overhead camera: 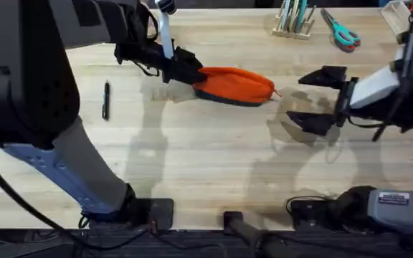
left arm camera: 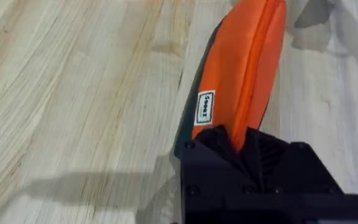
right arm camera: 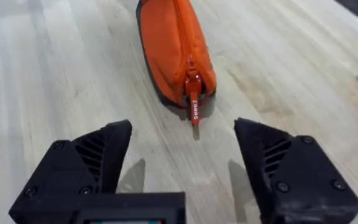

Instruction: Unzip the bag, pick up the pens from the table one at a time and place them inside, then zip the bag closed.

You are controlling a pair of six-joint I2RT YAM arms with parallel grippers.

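your left pincer [overhead camera: 189, 74] grips the bag's [overhead camera: 236, 84] end; your right pincer [overhead camera: 320, 100] gapes wide near its red pull [right arm camera: 193, 106].

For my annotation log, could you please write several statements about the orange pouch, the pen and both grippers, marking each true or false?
1. The left gripper is clamped on one end of the oblong orange fabric pouch. True.
2. The right gripper holds the small red zipper pull. False: its fingers are open, short of the pull.
3. The pouch's zipper is closed. True.
4. A slim black pen lies inside the pouch. False: it lies on the light wooden table, apart from the pouch.
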